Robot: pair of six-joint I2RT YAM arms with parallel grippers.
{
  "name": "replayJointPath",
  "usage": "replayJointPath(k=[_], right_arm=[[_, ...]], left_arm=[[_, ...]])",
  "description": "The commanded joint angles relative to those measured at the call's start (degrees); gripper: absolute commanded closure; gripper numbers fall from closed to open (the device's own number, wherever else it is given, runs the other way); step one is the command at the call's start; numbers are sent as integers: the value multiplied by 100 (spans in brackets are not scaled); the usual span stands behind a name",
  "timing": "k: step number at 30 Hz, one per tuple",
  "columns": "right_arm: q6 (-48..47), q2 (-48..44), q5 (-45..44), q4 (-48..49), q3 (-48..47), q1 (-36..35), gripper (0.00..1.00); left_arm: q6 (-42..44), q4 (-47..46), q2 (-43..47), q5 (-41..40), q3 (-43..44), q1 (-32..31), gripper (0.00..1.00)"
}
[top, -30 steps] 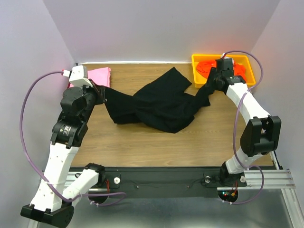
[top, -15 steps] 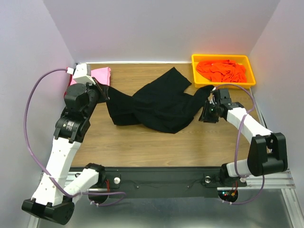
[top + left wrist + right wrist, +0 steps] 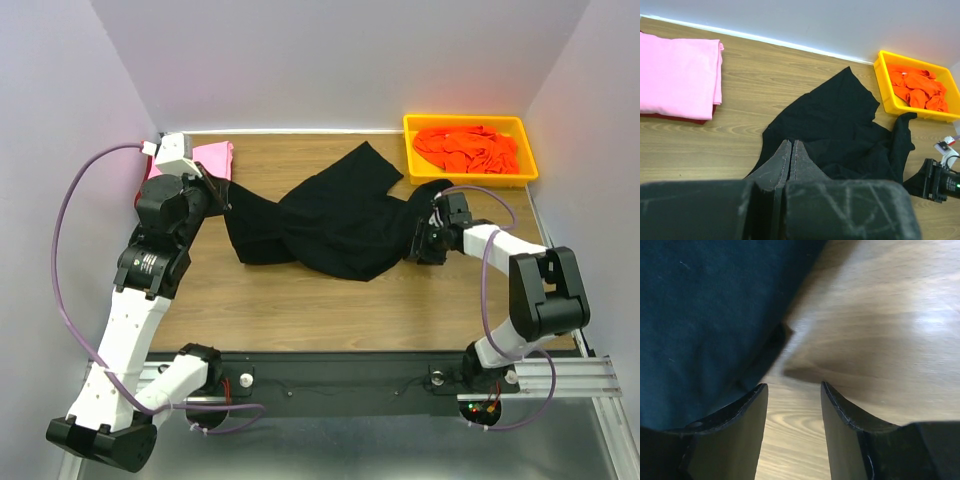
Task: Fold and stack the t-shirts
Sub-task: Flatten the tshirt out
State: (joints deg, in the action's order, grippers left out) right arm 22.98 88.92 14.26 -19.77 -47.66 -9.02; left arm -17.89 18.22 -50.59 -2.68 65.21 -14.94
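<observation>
Your left claw is pinched shut on the black t-shirt at its 9 o'clock edge, the shirt lying crumpled on the desk. Your right claw stands partly open and empty at the 3 o'clock hem. Close now and you may grab only bare wood, because the cloth lies beside one finger, not between the two.

Bright even light; soft shadows; black t-shirt blurred close-up

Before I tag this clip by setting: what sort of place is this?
Likely a robot lab test cell, not a home: plain walls box in a wooden table, a left arm and right arm are mounted on a rail at its near edge, and orange shirts fill a yellow tray.
</observation>
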Motion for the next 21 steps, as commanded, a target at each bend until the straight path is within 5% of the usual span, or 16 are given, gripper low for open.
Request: replayJointPath(k=[1, 8, 11, 15, 21], right_arm=[[136, 256, 103, 570, -244, -161, 47], [251, 714, -186, 729, -455, -373, 48], [216, 749, -388, 729, -481, -373, 59], [67, 479, -791, 484, -648, -373, 97], [-408, -612, -2680, -1202, -1813, -276, 99]], left_arm=[[66, -345, 154, -66, 36, -9, 100], [66, -354, 242, -136, -78, -9, 100], [93, -354, 269, -198, -105, 0, 100], [189, -345, 304, -408, -123, -9, 100], [251, -118, 207, -1233, -236, 8, 100]])
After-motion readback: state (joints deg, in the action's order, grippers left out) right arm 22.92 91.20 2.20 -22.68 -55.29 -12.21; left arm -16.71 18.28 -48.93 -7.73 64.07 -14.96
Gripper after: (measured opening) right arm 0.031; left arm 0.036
